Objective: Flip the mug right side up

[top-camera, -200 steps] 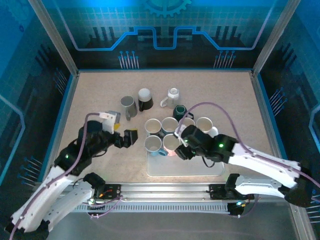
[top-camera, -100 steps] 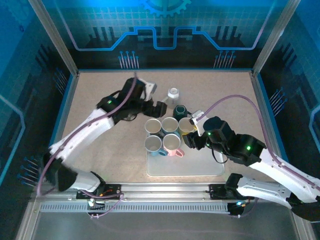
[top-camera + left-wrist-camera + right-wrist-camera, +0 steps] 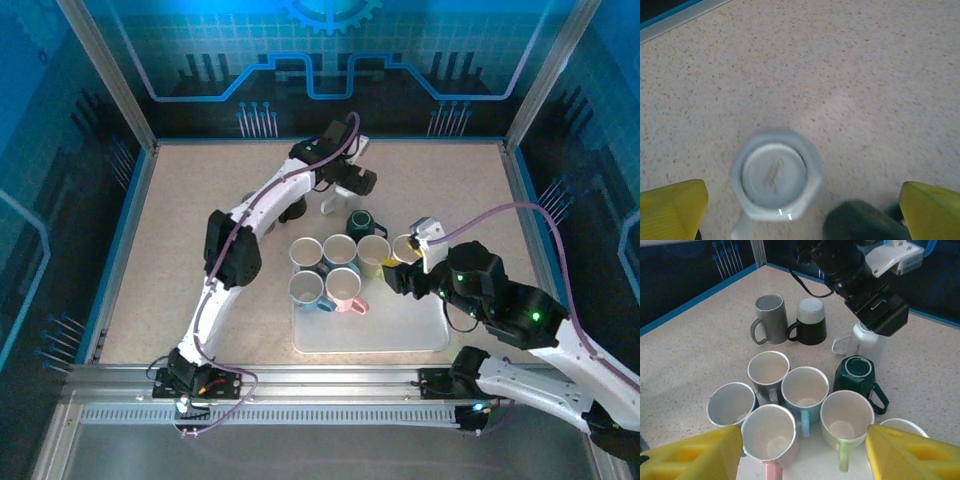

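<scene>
**Approach step, no grip yet**

Left tool (image 3: 802, 207) hangs wide open over the white mug (image 3: 774, 175), base up, near the table's (image 3: 200, 200) far edge, mid-width. Next, likely: lower, clamp its wall, lift, invert. Right tool (image 3: 802, 460) open, empty, above the upright mugs (image 3: 805, 387).
</scene>
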